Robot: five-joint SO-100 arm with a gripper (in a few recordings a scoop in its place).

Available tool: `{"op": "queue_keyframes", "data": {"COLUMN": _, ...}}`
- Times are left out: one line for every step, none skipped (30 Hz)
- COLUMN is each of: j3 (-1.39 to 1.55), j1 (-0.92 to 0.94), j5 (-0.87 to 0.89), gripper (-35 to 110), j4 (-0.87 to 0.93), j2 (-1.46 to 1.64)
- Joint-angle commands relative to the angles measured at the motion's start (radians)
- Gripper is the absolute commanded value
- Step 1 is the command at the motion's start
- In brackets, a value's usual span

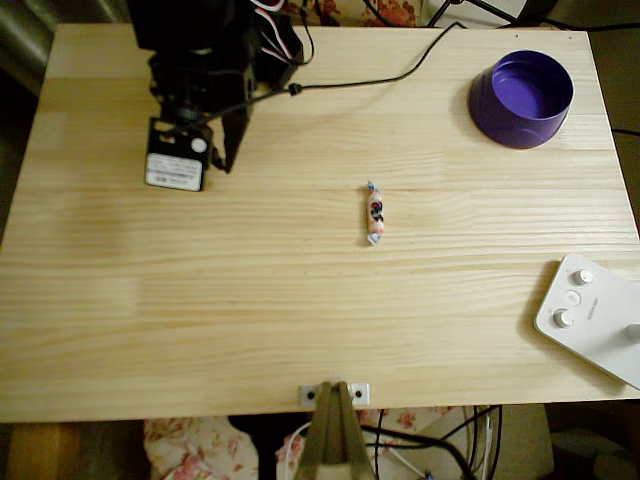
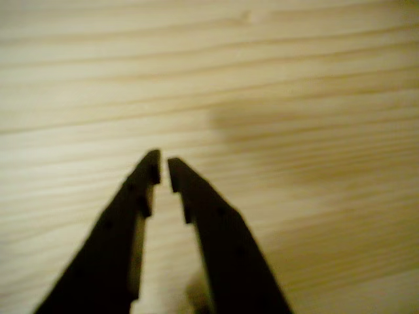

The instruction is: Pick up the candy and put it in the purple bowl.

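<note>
Overhead view: pale wooden worktop [image 1: 200, 290] seen from above. Black arm [image 1: 200, 50] at the upper left, fingers [image 1: 228, 150] pointing down the picture over bare wood, with a white-labelled block [image 1: 175, 165] on the wrist just to their left. Candy [image 1: 374, 213] lying flat near the middle of the worktop, long axis running roughly up and down the picture, twisted ends at top and bottom, well apart from the fingers and to their right. Purple bowl [image 1: 521, 98] upright in the upper right corner, lighter violet inside, nothing in it, well apart from the candy. White device with knobs [image 1: 590, 315] at the right edge, lower down. Black cable [image 1: 400, 75] trailing from the arm across the top of the worktop. Small metal bracket [image 1: 335, 394] on the near edge.

Wrist view: two dark fingers [image 2: 162, 171] rising from the bottom, tips nearly together with a thin slit between them, pinching nothing. Blurred wood grain of the worktop [image 2: 294, 98] behind, with a soft shadow to the right of the tips.
</note>
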Motion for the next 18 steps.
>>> {"op": "queue_keyframes", "data": {"j3": -0.002, "j1": 0.011, "j5": -0.011, "gripper": -1, "j4": 0.008, "j2": 0.014}}
{"op": "queue_keyframes", "data": {"j3": -0.002, "j1": 0.011, "j5": -0.011, "gripper": -1, "j4": 0.008, "j2": 0.014}}
{"op": "queue_keyframes", "data": {"j3": -0.002, "j1": 0.011, "j5": -0.011, "gripper": -1, "j4": 0.008, "j2": 0.014}}
{"op": "queue_keyframes", "data": {"j3": -0.002, "j1": 0.011, "j5": -0.012, "gripper": -1, "j4": 0.008, "j2": 0.014}}
{"op": "queue_keyframes", "data": {"j3": -0.002, "j1": 0.011, "j5": -0.012, "gripper": -1, "j4": 0.008, "j2": 0.014}}
{"op": "queue_keyframes", "data": {"j3": -0.002, "j1": 0.009, "j5": -0.014, "gripper": -1, "j4": 0.008, "j2": 0.014}}
{"op": "queue_keyframes", "data": {"j3": -0.002, "j1": 0.006, "j5": -0.015, "gripper": -1, "j4": 0.008, "j2": 0.014}}
{"op": "queue_keyframes", "data": {"j3": -0.002, "j1": 0.005, "j5": -0.015, "gripper": -1, "j4": 0.008, "j2": 0.014}}
{"op": "queue_keyframes", "data": {"j3": -0.002, "j1": 0.005, "j5": -0.015, "gripper": -1, "j4": 0.008, "j2": 0.014}}
{"op": "queue_keyframes", "data": {"j3": -0.002, "j1": 0.005, "j5": -0.015, "gripper": -1, "j4": 0.008, "j2": 0.014}}
{"op": "queue_keyframes", "data": {"j3": -0.002, "j1": 0.003, "j5": -0.017, "gripper": -1, "j4": 0.008, "j2": 0.014}}
{"op": "queue_keyframes", "data": {"j3": -0.002, "j1": 0.0, "j5": -0.02, "gripper": -1, "j4": 0.008, "j2": 0.014}}
{"op": "queue_keyframes", "data": {"j3": -0.002, "j1": -0.003, "j5": -0.023, "gripper": -1, "j4": 0.008, "j2": 0.014}}
{"op": "queue_keyframes", "data": {"j3": -0.002, "j1": -0.009, "j5": -0.029, "gripper": -1, "j4": 0.008, "j2": 0.014}}
{"op": "queue_keyframes", "data": {"j3": -0.002, "j1": -0.014, "j5": -0.032, "gripper": -1, "j4": 0.008, "j2": 0.014}}
{"op": "queue_keyframes", "data": {"j3": -0.002, "j1": -0.017, "j5": -0.035, "gripper": -1, "j4": 0.008, "j2": 0.014}}
{"op": "queue_keyframes", "data": {"j3": -0.002, "j1": -0.018, "j5": -0.037, "gripper": -1, "j4": 0.008, "j2": 0.014}}
{"op": "queue_keyframes", "data": {"j3": -0.002, "j1": -0.018, "j5": -0.037, "gripper": -1, "j4": 0.008, "j2": 0.014}}
